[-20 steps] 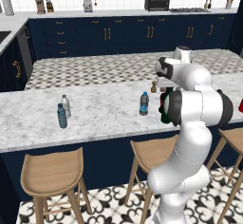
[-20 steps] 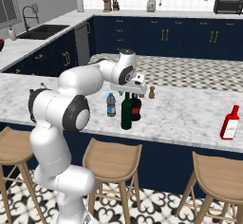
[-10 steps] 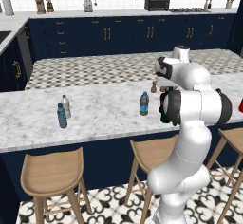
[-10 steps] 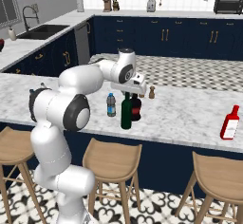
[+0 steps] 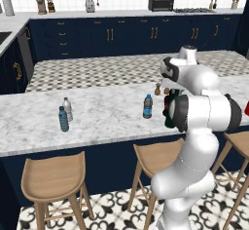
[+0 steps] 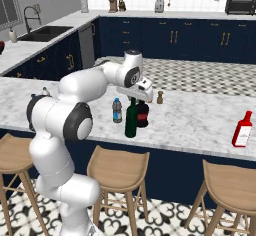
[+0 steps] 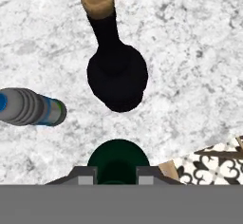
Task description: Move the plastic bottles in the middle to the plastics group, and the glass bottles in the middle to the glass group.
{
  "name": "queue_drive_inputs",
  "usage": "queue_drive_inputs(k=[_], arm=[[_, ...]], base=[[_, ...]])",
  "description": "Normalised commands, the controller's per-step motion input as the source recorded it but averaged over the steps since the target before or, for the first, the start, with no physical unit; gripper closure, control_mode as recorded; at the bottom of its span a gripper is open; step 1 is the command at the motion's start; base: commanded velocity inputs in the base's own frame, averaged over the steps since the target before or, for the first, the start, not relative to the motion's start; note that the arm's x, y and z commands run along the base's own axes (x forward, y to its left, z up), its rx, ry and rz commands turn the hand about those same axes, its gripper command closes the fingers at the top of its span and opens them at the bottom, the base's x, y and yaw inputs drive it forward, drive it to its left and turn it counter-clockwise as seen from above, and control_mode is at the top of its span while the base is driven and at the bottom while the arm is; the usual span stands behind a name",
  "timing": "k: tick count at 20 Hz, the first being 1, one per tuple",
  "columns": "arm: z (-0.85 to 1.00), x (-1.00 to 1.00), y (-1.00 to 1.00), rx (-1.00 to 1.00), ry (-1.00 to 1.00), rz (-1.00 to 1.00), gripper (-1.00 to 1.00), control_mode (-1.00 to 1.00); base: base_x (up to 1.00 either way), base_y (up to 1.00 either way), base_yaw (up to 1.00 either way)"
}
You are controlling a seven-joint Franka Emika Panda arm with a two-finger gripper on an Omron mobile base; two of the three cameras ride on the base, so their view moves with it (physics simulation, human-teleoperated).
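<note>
The green bottle [image 6: 131, 121] stands upright on the marble counter [image 6: 200, 120], near the front edge, and the gripper [image 6: 134, 98] sits right on top of its neck. In the hand view the green bottle [image 7: 118, 160] shows between the two finger tips [image 7: 85, 174], which are drawn in close on either side, so the gripper is clamped on the green bottle. From the left base view most of that bottle [image 5: 167, 113] is tucked behind the arm, just a dark green sliver showing.

Touching it or just behind it is the black bottle [image 6: 143, 114] with the red label (can't tell if they really touch). In the hand view the black bottle [image 7: 116, 71] has a tan cork-coloured top.

Just to the left of those two is the blue-label bottle [image 6: 117, 110], upright, a small gap from the green one. Left base view has it [image 5: 148, 106] standing clear of the arm.

A small brown grinder [image 6: 160, 97] sits a bit farther back on the counter.

Well off to the left stand the plastics: the white-cap bottle [image 5: 67, 109] and the light blue bottle [image 5: 63, 119], just beside each other.

Far to the right is a red bottle [image 6: 242, 129], well apart from the middle bunch.
</note>
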Motion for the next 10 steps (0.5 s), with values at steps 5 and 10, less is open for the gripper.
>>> queue_drive_inputs(k=[5,10], arm=[[0.17,-0.41,0.09,0.01,-0.01,-0.10,1.00,-1.00],[0.18,-0.19,0.46,-0.01,-0.06,-0.10,1.00,-1.00]], base=[[0.00,0.00,0.00],[0.00,0.00,0.00]])
